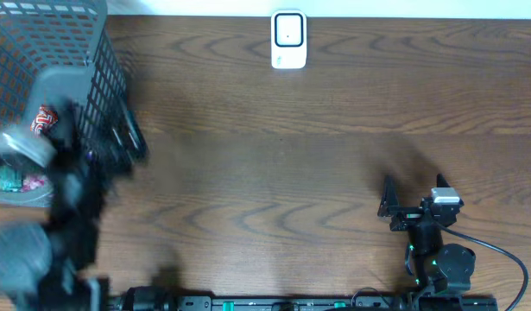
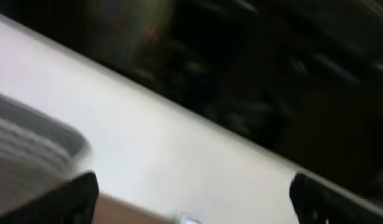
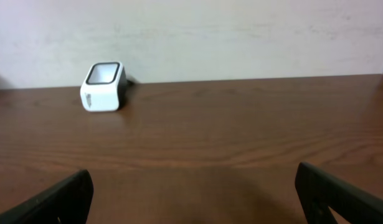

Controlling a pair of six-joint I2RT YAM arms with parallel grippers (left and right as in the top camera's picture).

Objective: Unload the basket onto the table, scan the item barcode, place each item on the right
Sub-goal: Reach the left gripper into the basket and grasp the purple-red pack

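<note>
The white barcode scanner (image 1: 288,40) stands at the table's far edge, and the right wrist view shows the scanner (image 3: 104,86) against the wall. A red packaged item (image 1: 45,119) lies in the grey mesh basket (image 1: 101,78) at the left; no barcode shows. My left gripper (image 1: 127,138) is blurred beside the basket's right wall. Its dark fingertips (image 2: 79,193) stand wide apart, so the left gripper (image 2: 194,202) is open and holds nothing. My right gripper (image 1: 414,192) rests low at the front right, facing the scanner; the right gripper (image 3: 194,199) is open and holds nothing.
A greenish packet (image 1: 10,180) also lies in the basket. The basket's grey ribbed wall (image 2: 29,140) fills the left of the blurred left wrist view, with a pale wall beyond. Wood-grain table (image 1: 274,164) stretches between the arms and the scanner.
</note>
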